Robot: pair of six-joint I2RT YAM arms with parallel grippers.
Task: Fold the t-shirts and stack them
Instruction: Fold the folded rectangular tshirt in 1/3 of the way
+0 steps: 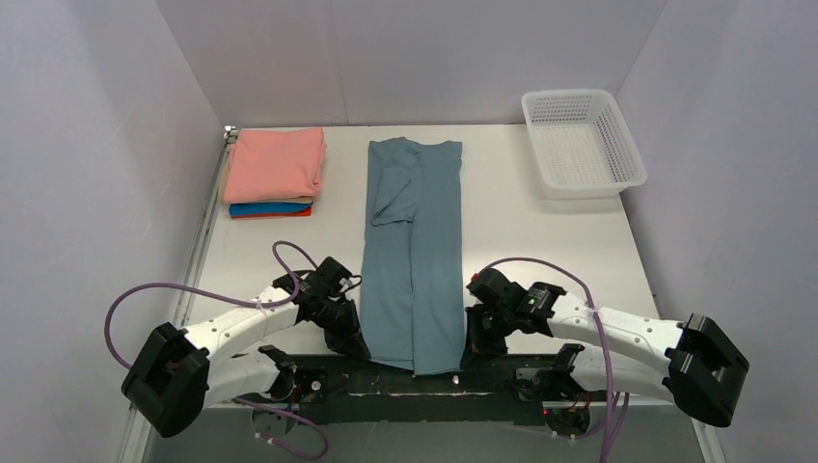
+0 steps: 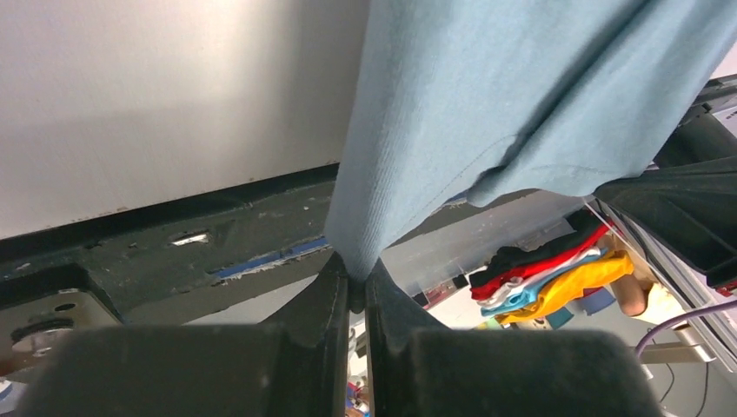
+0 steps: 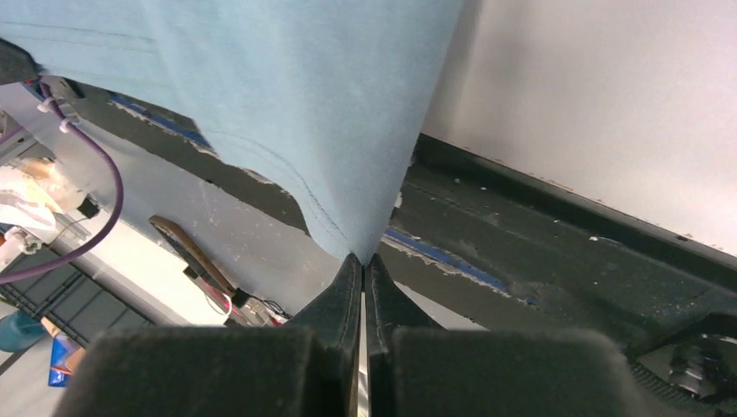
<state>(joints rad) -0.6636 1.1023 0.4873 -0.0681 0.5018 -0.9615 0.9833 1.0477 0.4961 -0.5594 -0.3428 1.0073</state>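
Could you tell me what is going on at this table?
The left gripper and right gripper each pinch a near corner of the blue-grey shirt, which lies down the middle of the table as a long strip with its sides folded in. Several folded shirts sit stacked far left, a basket far right.

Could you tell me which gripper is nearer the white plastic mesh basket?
Right. The right gripper holds the blue-grey t-shirt by its near right corner, on the white mesh basket side; the left gripper holds the near left corner.
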